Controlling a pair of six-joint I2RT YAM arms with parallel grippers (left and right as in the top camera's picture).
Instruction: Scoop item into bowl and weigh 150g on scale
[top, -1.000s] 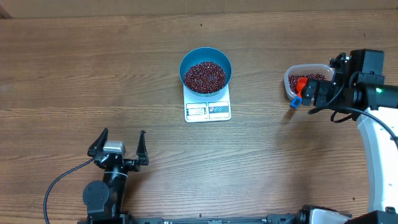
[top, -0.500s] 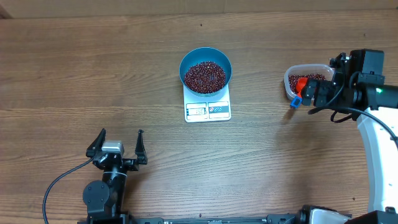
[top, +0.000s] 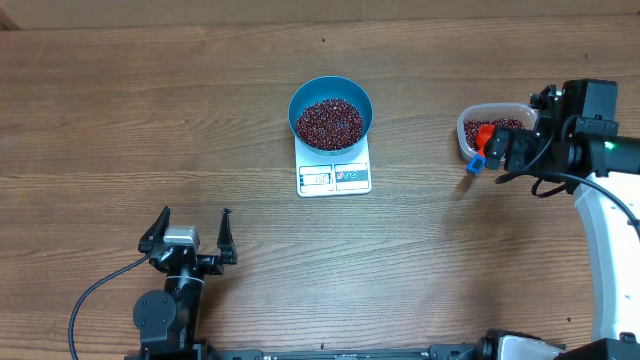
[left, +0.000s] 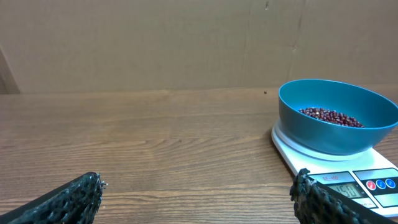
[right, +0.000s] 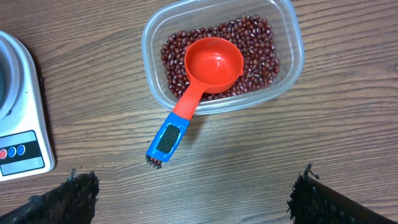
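The blue bowl (top: 331, 110) stands on the white scale (top: 334, 177) at mid-table and holds a heap of dark red-brown beans (top: 329, 123). In the left wrist view the bowl (left: 336, 121) and scale (left: 292, 146) lie ahead to the right. My left gripper (top: 197, 215) is open and empty, near the front edge and far from the bowl. My right gripper (right: 193, 193) is open and empty. It hovers just in front of the clear container (right: 224, 56), where a red scoop (right: 211, 65) with a blue handle lies on more beans.
The scoop's blue handle (right: 166, 140) sticks out over the container's rim toward the scale's corner (right: 18, 124). The right arm (top: 600, 190) rises along the table's right side. A plain brown wall (left: 186, 43) stands behind the table.
My left gripper has not moved. The right gripper, bowl, scale and scoop have not moved.
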